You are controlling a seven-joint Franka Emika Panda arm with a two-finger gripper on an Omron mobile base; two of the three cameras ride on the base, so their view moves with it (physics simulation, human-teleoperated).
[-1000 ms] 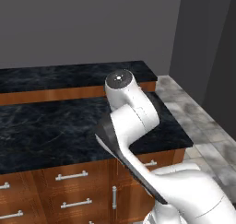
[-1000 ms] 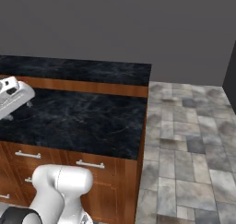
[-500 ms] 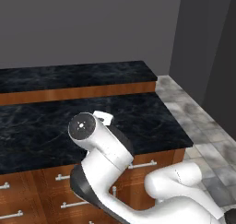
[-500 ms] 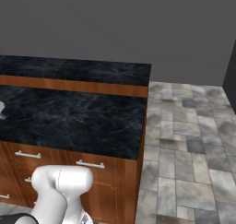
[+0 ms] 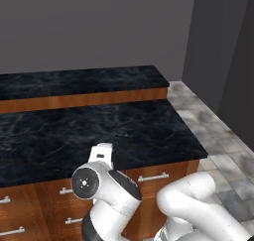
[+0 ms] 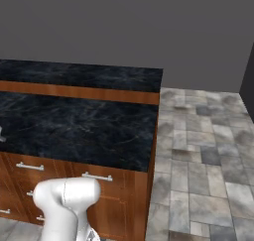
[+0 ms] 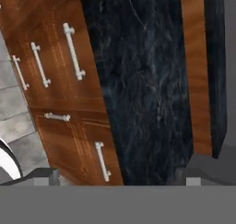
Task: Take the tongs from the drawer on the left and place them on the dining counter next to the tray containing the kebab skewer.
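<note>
Stage: search and approach, judged from closed fronts along the desk [image 5: 99,128]; no drawer stands open and nothing is carried.
Tool [image 7: 115,176]: jaws spread wide and empty, the two dark tips apart at the bottom of the hand view, one over the wood fronts, the other past the desk's raised ledge.
Hand pose: rolled sideways over the desk edge, probably to scan the row of fronts for the right handle.
Drawer [image 7: 55,57]: shut, below the desk's black top, its silver bar handle [image 7: 74,51] lying flat against the wood; which front is the task's one I cannot tell for sure.
Tongs: presumably inside a closed drawer under the desk, so hidden.
Arm [image 5: 106,190]: folded low in front of the desk's cabinet face, likely to bring the hand down to handle level.
Next need: line up across a bar handle, then pull.
</note>
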